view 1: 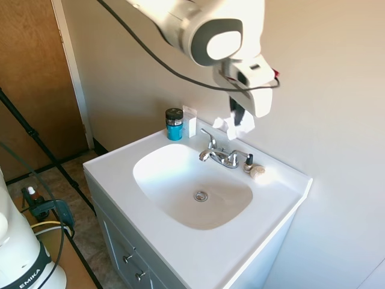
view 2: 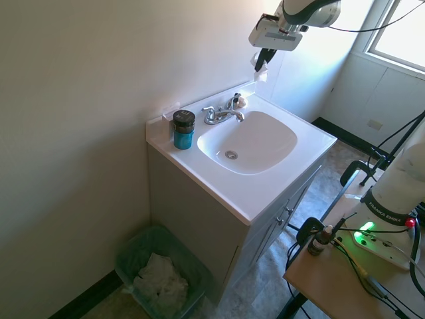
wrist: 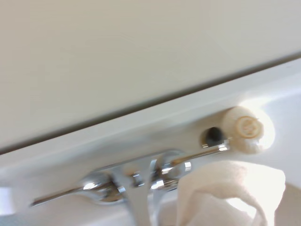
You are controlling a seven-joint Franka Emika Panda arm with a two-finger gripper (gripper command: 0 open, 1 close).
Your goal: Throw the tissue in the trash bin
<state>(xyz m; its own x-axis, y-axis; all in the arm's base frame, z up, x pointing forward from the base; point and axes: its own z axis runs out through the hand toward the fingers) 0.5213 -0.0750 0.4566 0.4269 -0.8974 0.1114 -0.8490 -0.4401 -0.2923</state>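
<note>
Since the small white crumpled paper tissue weighs almost nothing and squashes easily, the gripper, clenched on its bunched middle, looks secure.

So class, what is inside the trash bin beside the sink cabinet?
The bin holds a heap of crumpled white paper in a clear liner. What lies under that heap is covered. The tissue is not there; the gripper holds it above the faucet.

White vanity cabinet with an inset sink is standing against a beige wall. Sunlight is entering through a window. A wooden door is adjoining the tiled floor.
</note>
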